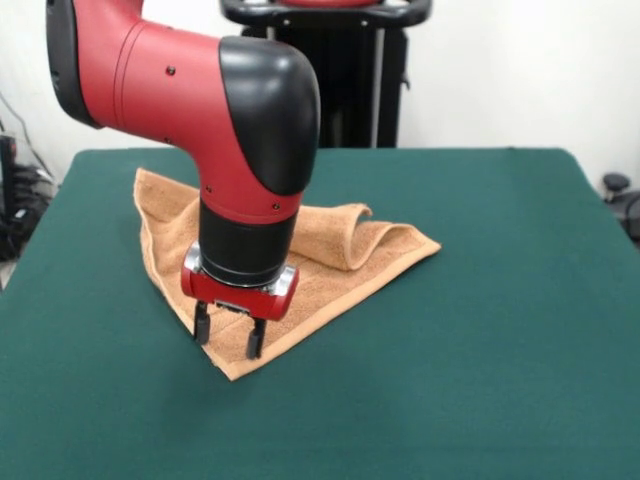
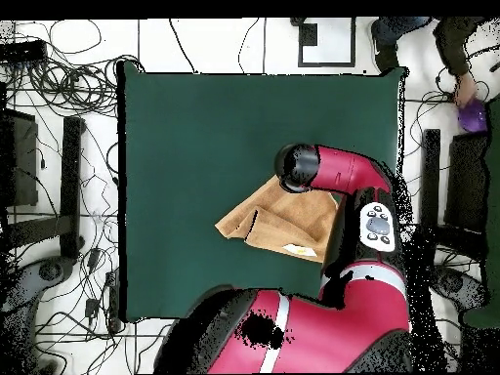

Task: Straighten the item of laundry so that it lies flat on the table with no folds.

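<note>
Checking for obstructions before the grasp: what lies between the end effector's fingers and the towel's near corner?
Nothing: in the front view the open end effector stands directly on the towel.

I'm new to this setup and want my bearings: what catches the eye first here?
The bulky red and black arm dominates, its open gripper planted at the near corner of an orange-tan towel. The towel lies rumpled, one side folded over, on the dark green table.

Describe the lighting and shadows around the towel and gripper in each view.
Front view: even, soft light; the gripper casts only a faint shadow on the towel, and the table shows no glare. Overhead view: the arm hides the gripper, and the towel's folds show as dark creases.
</note>
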